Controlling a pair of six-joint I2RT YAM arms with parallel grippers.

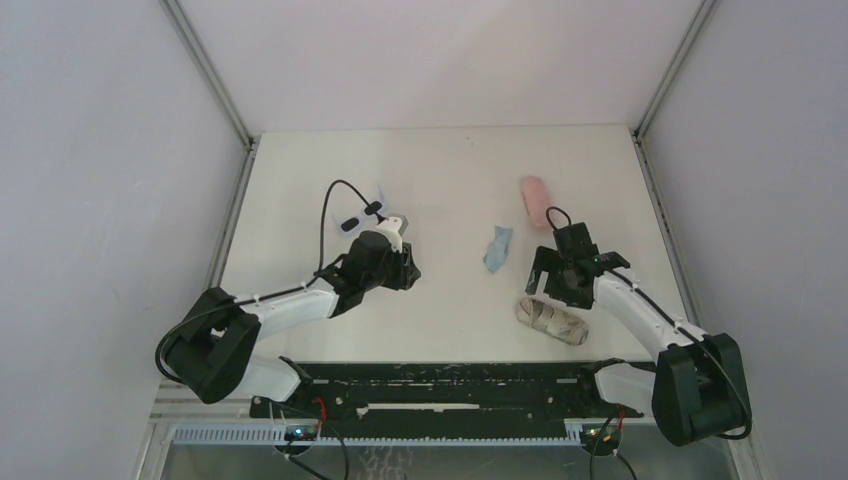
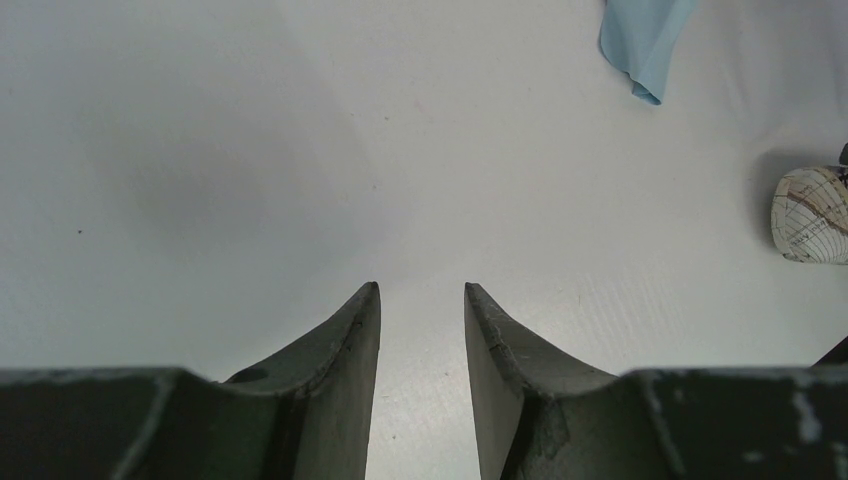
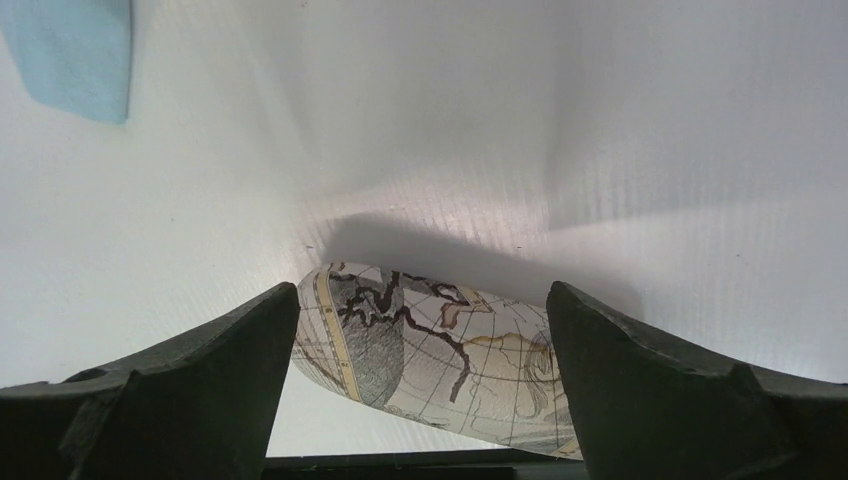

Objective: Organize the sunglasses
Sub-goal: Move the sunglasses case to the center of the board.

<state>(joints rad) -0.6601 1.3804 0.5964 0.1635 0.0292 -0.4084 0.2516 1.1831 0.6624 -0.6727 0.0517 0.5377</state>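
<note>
The right gripper [image 3: 422, 290] stood wide astride the map-print case [image 3: 440, 360] (gripping nothing). The left gripper [image 2: 421, 286], narrow and empty, hovered just near of the white sunglasses [image 1: 365, 212], far left. The case probably needed handling next, by the right gripper.

top: overhead, far | wrists: low, close — all share map-print case [image 1: 551, 321]
</note>
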